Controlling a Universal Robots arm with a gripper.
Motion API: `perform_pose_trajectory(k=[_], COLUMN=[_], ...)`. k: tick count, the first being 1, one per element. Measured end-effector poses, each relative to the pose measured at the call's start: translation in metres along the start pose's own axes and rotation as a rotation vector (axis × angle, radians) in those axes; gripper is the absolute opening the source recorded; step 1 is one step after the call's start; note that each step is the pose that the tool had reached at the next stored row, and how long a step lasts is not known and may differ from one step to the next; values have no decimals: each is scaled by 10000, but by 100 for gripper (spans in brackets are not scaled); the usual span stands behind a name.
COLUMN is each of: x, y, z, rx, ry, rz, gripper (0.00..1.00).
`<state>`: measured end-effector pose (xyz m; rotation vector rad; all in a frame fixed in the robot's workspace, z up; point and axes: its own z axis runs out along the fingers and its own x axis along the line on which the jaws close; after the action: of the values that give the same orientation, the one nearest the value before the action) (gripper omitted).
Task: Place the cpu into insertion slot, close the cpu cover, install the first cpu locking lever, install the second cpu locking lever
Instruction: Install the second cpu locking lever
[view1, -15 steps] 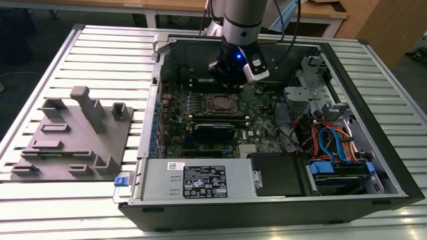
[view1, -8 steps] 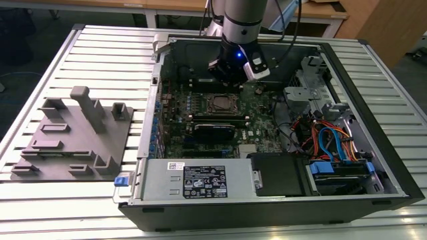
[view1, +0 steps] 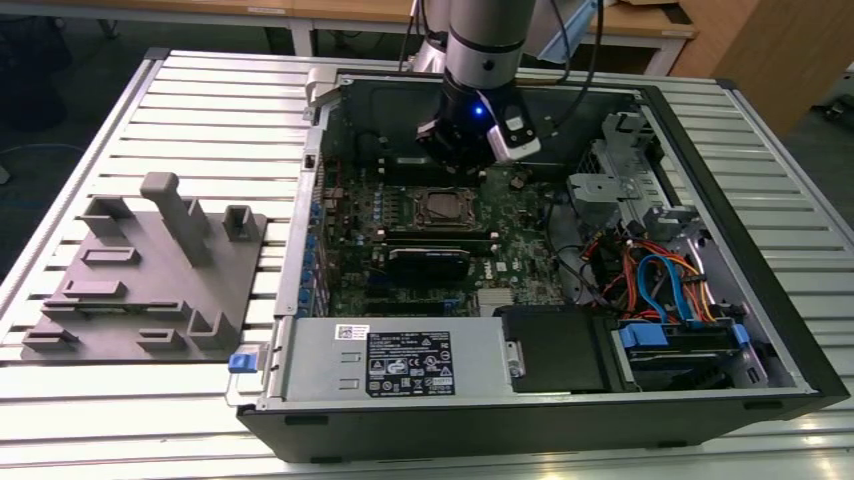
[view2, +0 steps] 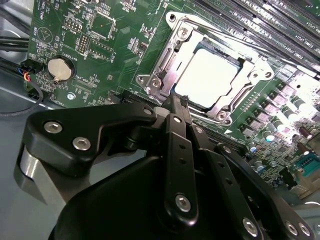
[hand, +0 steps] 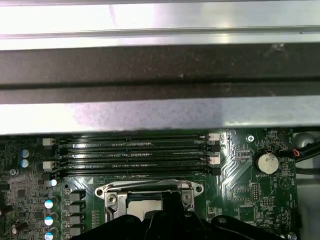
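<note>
Slatted metal table (view1: 200, 110) carries an open computer case (view1: 747, 330); the gripper (view2: 178, 102), fingers pressed together, hovers just beside the covered cpu (view2: 209, 76).

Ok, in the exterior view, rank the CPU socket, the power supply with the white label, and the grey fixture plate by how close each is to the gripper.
1. CPU socket: just below the gripper, inside the case.
2. Power supply: at the case's near edge.
3. Grey fixture plate: outside the case, at the exterior view's left.
</note>
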<state>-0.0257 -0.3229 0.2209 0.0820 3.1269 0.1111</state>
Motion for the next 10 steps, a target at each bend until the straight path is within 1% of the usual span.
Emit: perform_pose_trajectory(k=[7, 10], x=[-1, 0], y=[-13, -14], z=[0, -15], rx=[3, 15], ry=[0, 9], rz=[2, 2], gripper=[10, 10])
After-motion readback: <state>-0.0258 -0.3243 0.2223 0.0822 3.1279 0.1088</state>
